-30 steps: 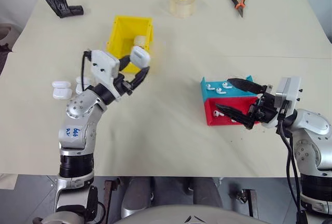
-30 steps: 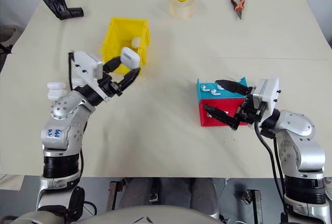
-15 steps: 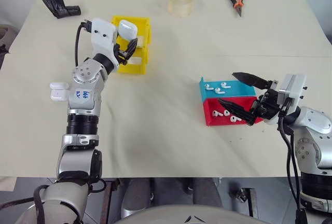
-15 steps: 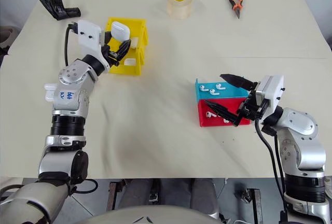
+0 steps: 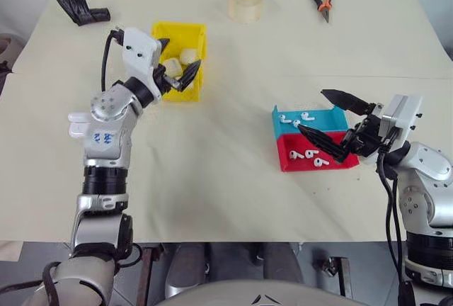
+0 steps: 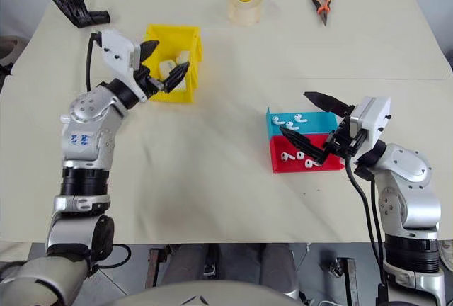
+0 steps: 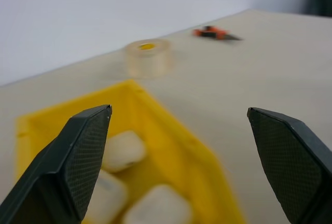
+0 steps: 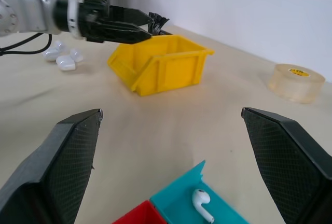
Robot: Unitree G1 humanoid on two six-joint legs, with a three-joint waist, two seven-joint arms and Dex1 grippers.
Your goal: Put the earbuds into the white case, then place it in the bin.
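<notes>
Left gripper (image 5: 178, 71), fingers spread and empty, directly above the bin (image 5: 195, 34); a white case (image 5: 173, 67) lies below and between its fingers. Right gripper (image 5: 330, 120), likewise spread, hangs over the earbuds (image 5: 306, 116) in the trays, nearer them

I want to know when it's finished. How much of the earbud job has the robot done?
Done: several white cases lie inside the yellow bin. In hand: nothing; the left end effector hangs open over the bin, the right end effector open by the trays. Left: loose earbuds in the blue and red trays, spare cases on the table.
</notes>
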